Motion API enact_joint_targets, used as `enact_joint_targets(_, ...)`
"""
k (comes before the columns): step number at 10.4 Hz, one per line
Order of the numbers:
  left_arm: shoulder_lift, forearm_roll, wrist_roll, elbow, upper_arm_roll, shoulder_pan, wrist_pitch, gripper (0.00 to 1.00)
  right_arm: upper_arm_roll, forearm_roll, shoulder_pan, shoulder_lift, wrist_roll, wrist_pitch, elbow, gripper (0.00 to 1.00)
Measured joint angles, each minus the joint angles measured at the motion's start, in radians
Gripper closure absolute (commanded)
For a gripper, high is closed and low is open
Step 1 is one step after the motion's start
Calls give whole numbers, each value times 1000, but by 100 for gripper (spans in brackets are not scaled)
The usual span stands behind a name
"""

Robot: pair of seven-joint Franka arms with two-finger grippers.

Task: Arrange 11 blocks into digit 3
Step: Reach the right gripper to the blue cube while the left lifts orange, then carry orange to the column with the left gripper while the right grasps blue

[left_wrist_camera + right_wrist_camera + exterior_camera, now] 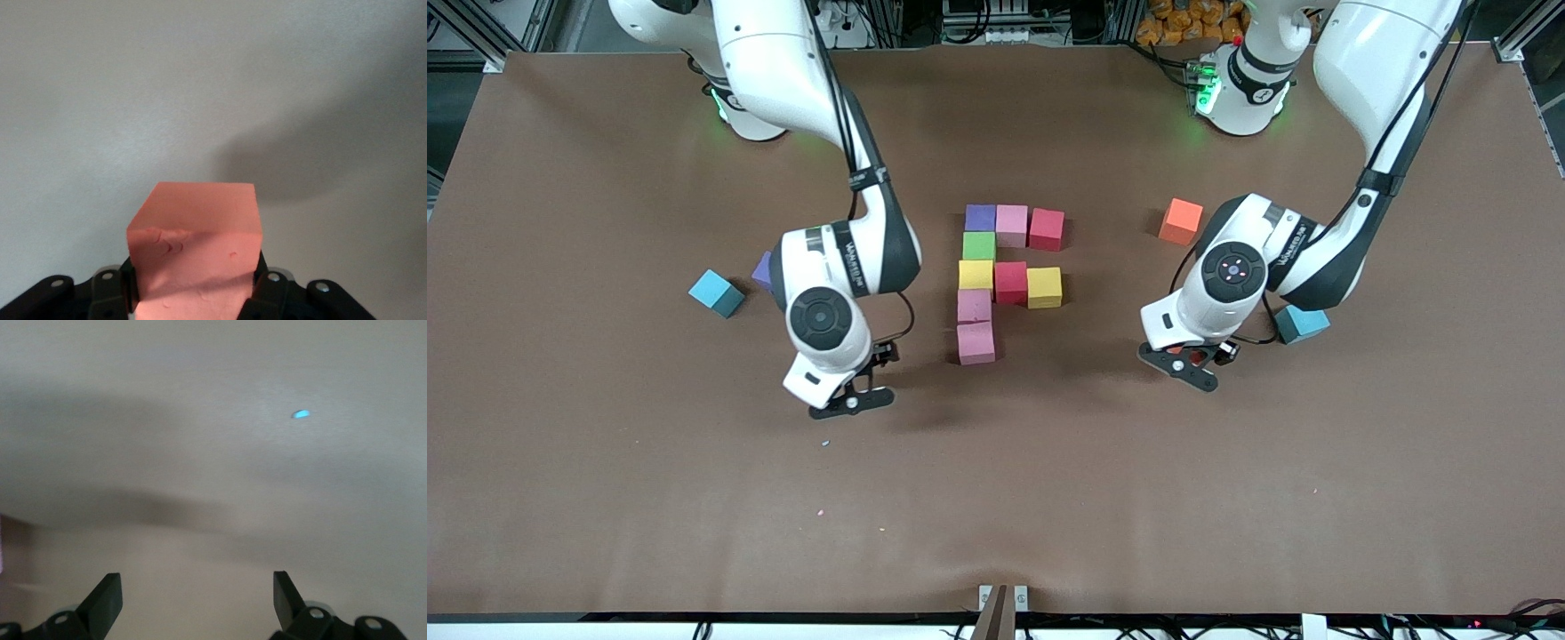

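Note:
Several blocks touch in a figure at mid-table. Its farthest row is purple [980,217], pink [1011,225] and red [1047,228]. A column of green [978,245], yellow [975,274] and two pink cubes [975,342] runs nearer, with red [1010,282] and yellow [1044,287] beside it. An orange cube [1181,220] lies apart, toward the left arm's end. A purple cube [762,269] peeks out from under the right arm. My left gripper [1190,360] [193,280] is shut on a salmon-pink cube [200,220] over bare table. My right gripper [854,400] [195,583] hangs open and empty.
One light-blue cube [717,292] lies toward the right arm's end, beside the purple one. Another light-blue cube [1303,323] sits under the left arm's wrist. Small crumbs [824,442] dot the brown table [605,462] near the right gripper.

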Motion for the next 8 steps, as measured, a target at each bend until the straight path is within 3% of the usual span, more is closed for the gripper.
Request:
enact_joint_targets(5,37,0,5,58,1,-23,-7,83,-14,2,76,-35,0,-58,6,0)
enact_joint_targets(8,49,0,61,126,1,-87,-22,82,-92,2,68,-84,-5,-107,6,0)
